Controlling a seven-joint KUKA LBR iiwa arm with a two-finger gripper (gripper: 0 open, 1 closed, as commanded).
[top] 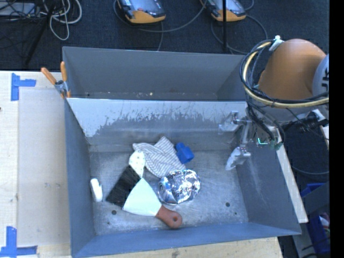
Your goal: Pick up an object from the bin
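Grey metal floor of the bin lies bare on the right, where the end effector hangs with its two fingers apart and nothing between them. Well apart to its left sit a blue block and a crumpled foil ball, the nearest of a heap with a checked cloth, a white scraper and a black brush.

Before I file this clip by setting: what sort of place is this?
Probably a robotics lab: a grey metal bin of loose objects, a robot hand over it, cables and control pendants behind.
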